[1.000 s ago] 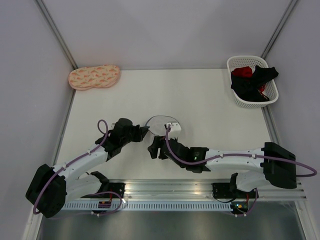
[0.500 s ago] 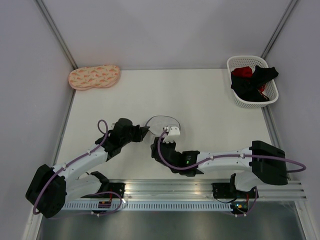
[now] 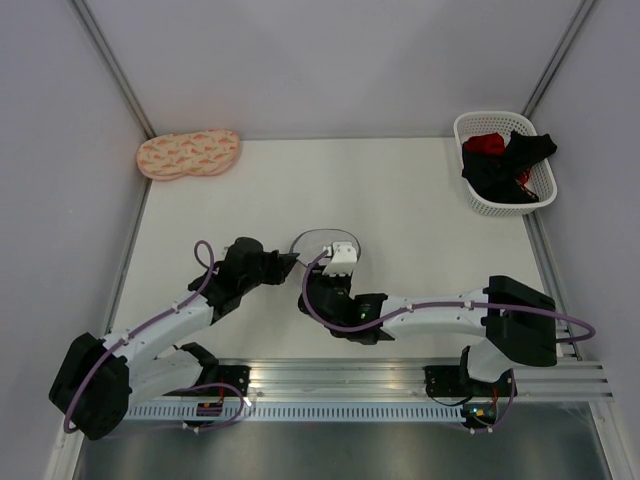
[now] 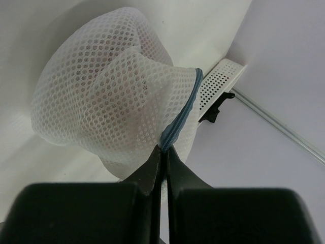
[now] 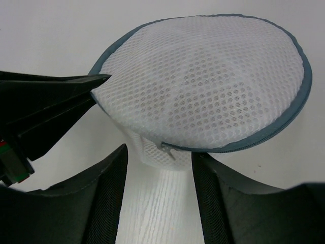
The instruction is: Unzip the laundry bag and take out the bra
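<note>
The laundry bag [image 3: 322, 243] is a white mesh pouch with a grey-blue zipper rim, in the middle of the table; it fills the right wrist view [image 5: 213, 81] and the left wrist view [image 4: 111, 91]. My left gripper [image 4: 165, 150] is shut on the bag's zipper rim at its left edge [image 3: 293, 262]. My right gripper [image 5: 160, 162] is open, its fingers either side of the small metal zipper pull [image 5: 167, 150] at the bag's near side. Only white shows through the mesh; the bra itself is hidden inside.
A peach two-lobed pad [image 3: 188, 153] lies at the far left corner. A white lattice basket [image 3: 478, 196] with black and red garments stands at the far right. Walls close in the table's back and sides.
My right gripper has swung in toward the bag's near side, and the right arm's base link has shifted left. The left gripper has kept its hold.
</note>
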Robot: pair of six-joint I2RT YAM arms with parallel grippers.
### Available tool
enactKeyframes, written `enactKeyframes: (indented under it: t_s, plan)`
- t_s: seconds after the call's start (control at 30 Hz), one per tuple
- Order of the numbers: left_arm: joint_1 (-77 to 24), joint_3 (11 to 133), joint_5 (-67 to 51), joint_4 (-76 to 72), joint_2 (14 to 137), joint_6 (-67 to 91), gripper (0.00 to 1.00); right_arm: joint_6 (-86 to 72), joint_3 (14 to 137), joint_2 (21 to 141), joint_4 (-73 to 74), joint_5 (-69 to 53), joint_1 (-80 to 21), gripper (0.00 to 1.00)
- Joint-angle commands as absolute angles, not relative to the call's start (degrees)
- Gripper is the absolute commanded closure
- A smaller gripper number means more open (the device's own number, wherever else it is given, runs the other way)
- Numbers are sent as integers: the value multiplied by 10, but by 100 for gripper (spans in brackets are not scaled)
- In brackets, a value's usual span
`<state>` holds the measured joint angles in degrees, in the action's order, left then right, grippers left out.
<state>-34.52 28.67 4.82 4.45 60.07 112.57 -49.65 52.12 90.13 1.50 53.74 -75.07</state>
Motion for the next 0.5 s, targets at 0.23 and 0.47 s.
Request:
enactKeyframes:
  t_s: [0.23,0.47]
  plan:
    - [-349,275,30,47,584,1144,98,-483,520,879,17,576,-738,100]
    - [-347,257,68,59,555,1117,98,-515,483,831,77,567,-740,99]
